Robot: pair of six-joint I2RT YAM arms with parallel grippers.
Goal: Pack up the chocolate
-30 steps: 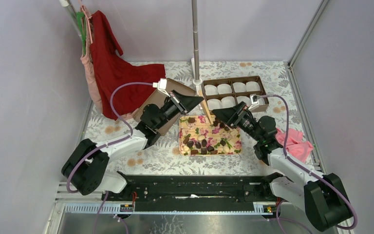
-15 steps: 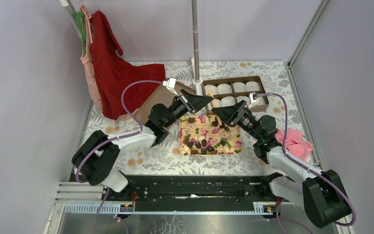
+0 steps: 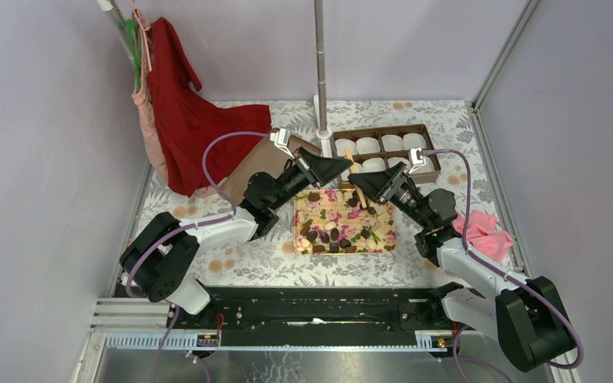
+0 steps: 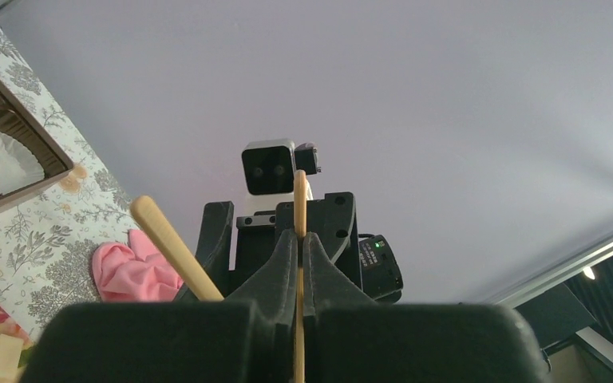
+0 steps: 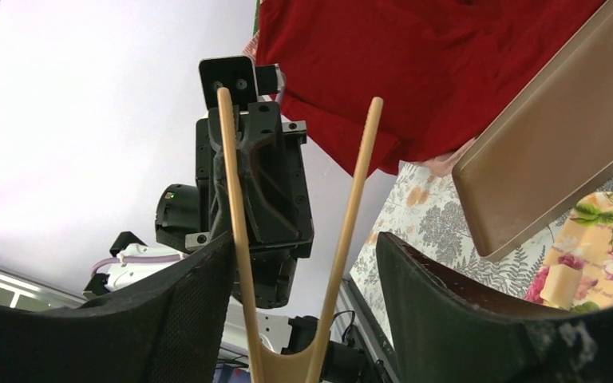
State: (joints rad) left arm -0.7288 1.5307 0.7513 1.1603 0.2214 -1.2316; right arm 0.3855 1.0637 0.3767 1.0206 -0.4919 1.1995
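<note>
Several dark chocolate pieces (image 3: 334,235) lie on the floral tray (image 3: 296,219). Above the tray's far edge, wooden tongs (image 3: 357,191) hang between both grippers. My left gripper (image 3: 343,166) (image 4: 300,239) is shut on one arm of the tongs (image 4: 299,199); the other arm (image 4: 172,243) sticks out to the left. My right gripper (image 3: 361,182) (image 5: 303,263) is open with both tong arms (image 5: 287,359) between its jaws: one arm lies against the left jaw, the other stands apart from the right jaw. The brown box (image 3: 383,130) holds white paper cups (image 3: 367,145).
A brown lid (image 3: 251,163) (image 5: 551,167) leans beside the left arm. A red garment (image 3: 191,128) hangs at the back left, and a metal pole (image 3: 320,64) stands just left of the box. A pink cloth (image 3: 483,231) (image 4: 128,267) lies right of the tray.
My left arm has swung right and up, carrying the tongs to the right gripper. The right gripper's jaws have narrowed around the tongs.
</note>
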